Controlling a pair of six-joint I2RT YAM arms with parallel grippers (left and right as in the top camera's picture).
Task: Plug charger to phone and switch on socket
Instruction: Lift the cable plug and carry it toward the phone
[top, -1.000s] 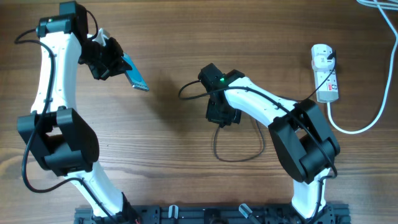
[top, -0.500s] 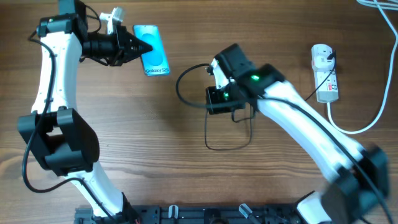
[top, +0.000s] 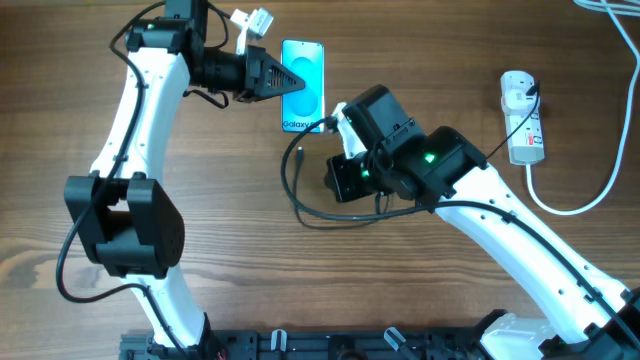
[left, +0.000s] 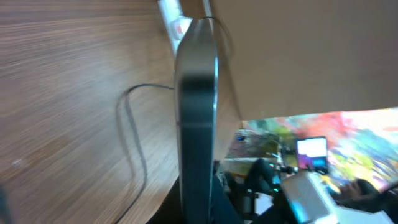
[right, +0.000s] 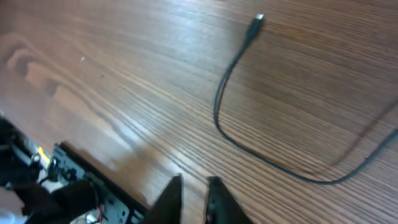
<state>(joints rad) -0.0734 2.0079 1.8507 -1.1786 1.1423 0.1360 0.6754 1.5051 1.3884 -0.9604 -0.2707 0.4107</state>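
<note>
Overhead: the left gripper (top: 272, 80) pinches the phone (top: 304, 82) by its left edge at the far middle of the table (top: 240, 270). The "Galaxy" end is turned near, presumably so the port faces the charger (top: 330, 213) looped just nearer. The right gripper (top: 345, 178) is mostly hidden under its own arm. The socket (top: 523, 120) lies far right, well apart.

Left wrist: the phone (left: 198, 112) shows edge-on (the fingers are cut off).

Right wrist: the fingers (right: 173, 194) are nearly pressed together, pinching nothing. The plug tip (right: 257, 20) lies free and slightly blurred.
</note>
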